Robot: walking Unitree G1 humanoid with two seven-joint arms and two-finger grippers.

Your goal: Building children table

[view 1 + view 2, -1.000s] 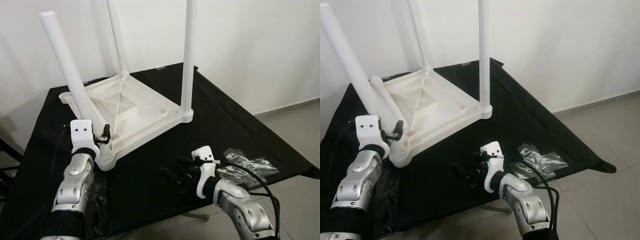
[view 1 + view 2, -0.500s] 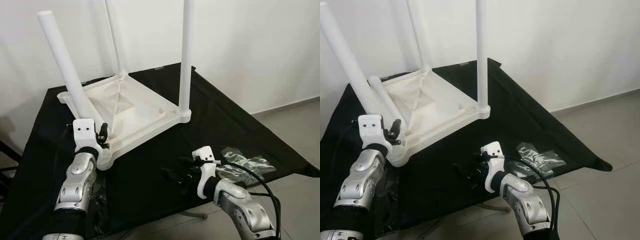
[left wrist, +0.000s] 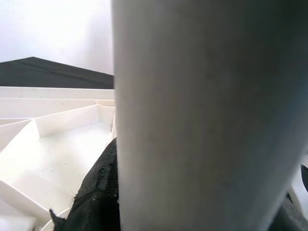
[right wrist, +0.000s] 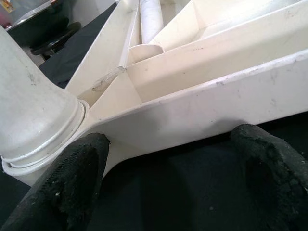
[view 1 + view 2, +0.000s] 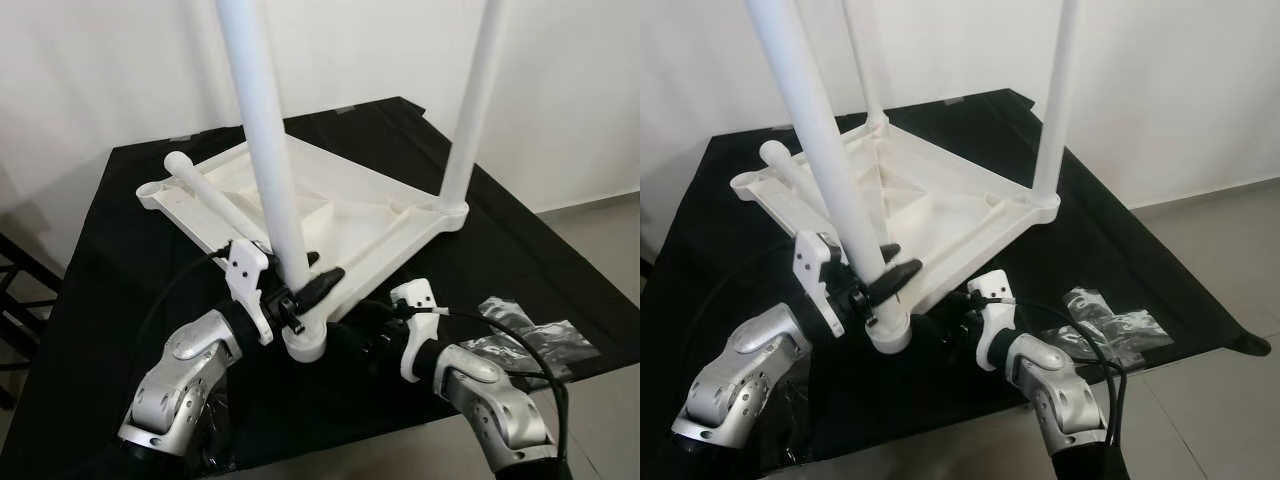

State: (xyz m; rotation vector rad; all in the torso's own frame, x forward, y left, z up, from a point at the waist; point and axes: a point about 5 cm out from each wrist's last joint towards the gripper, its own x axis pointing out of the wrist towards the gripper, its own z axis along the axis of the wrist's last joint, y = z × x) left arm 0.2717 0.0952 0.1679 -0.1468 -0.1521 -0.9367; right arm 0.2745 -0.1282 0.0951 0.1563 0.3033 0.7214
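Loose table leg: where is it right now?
The loose table leg lies flat inside the upturned tabletop, along its rim on the robot's left, behind the left gripper, which grips the near corner leg.

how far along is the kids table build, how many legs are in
Three legs stand in the upturned white tabletop: the near leg, the right leg and a far leg. In hand: the left gripper is shut on the near leg just above its socket, while the open right gripper faces the tabletop's edge. Left: the loose leg lying across the tabletop, its corner socket unfilled.
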